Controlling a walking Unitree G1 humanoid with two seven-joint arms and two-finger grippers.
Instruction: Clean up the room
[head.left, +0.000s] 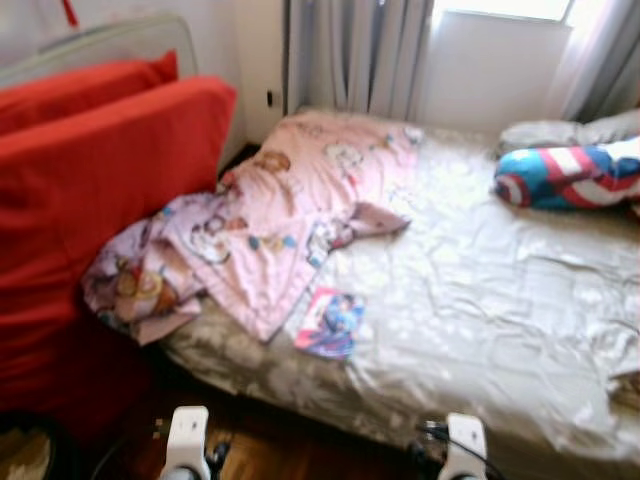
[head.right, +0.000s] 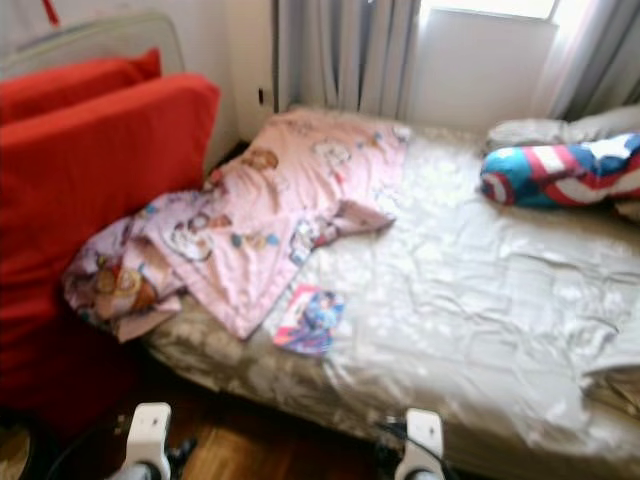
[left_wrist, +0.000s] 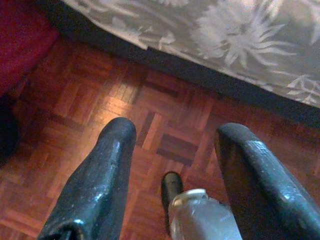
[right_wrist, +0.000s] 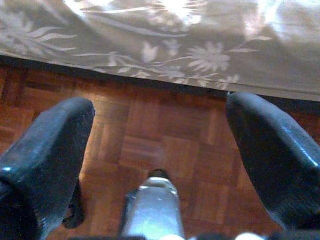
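A bed (head.left: 480, 300) with a rumpled beige floral sheet stands before me. A pink cartoon-print blanket (head.left: 270, 215) lies crumpled over its left side and hangs off the near corner. A small colourful booklet (head.left: 329, 322) rests on the sheet near the front edge. A blue, red and white striped pillow (head.left: 565, 175) lies at the far right. Both arms hang low in front of the bed. My left gripper (left_wrist: 172, 165) is open above the parquet floor (left_wrist: 165, 130). My right gripper (right_wrist: 160, 150) is open too, close to the sheet's hanging edge (right_wrist: 165, 60).
A large red cushioned piece (head.left: 90, 200) stands against the bed's left side. Grey curtains (head.left: 350, 55) and a bright window are behind the bed. A grey pillow (head.left: 560, 130) sits at the back right. A dark object (head.left: 25, 445) lies on the floor at the lower left.
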